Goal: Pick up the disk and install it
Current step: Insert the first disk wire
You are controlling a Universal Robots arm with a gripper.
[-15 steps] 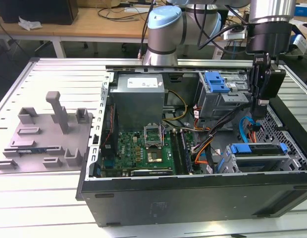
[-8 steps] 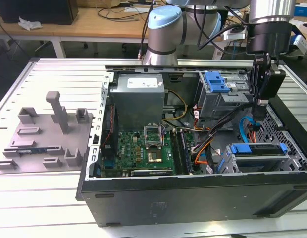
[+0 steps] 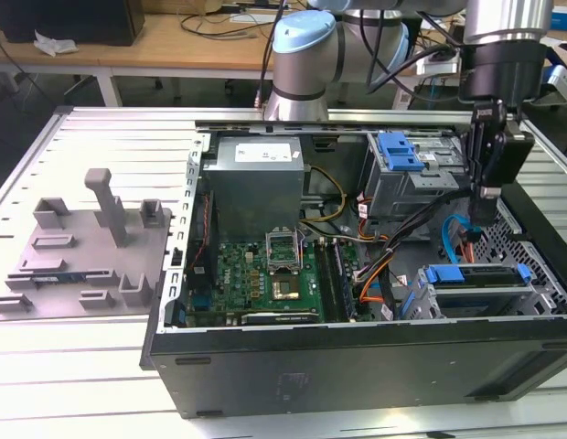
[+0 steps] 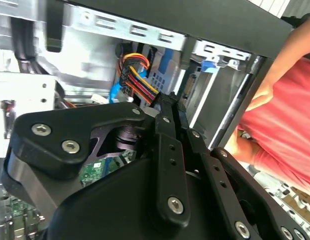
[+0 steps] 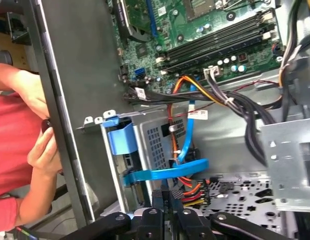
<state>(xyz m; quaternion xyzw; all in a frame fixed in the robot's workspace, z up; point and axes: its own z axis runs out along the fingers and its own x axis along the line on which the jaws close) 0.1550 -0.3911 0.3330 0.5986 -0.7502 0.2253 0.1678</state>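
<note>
1. My gripper point(image 3: 483, 212) hung over the open computer case point(image 3: 357, 366), fingers nearly together, most likely something thin pinched.
2. The disk point(image 3: 476, 277) sat just below it, not touching, slotted in the drive cage point(image 3: 540, 285), blue bracket up.
3. A blue cable point(image 3: 457, 240) ran between them.
4. The motherboard point(image 3: 265, 274) lay toward the exterior view's left.

One claw point(image 3: 485, 212) hangs inside one open computer case point(image 3: 357, 366). Just below the claw lies one disk point(image 3: 476, 279), and one blue latch point(image 3: 398, 151) is near it. Farther off are one power supply point(image 3: 256, 178) and one motherboard point(image 3: 265, 274), and well apart one grey fixture plate point(image 3: 82, 256).
</note>
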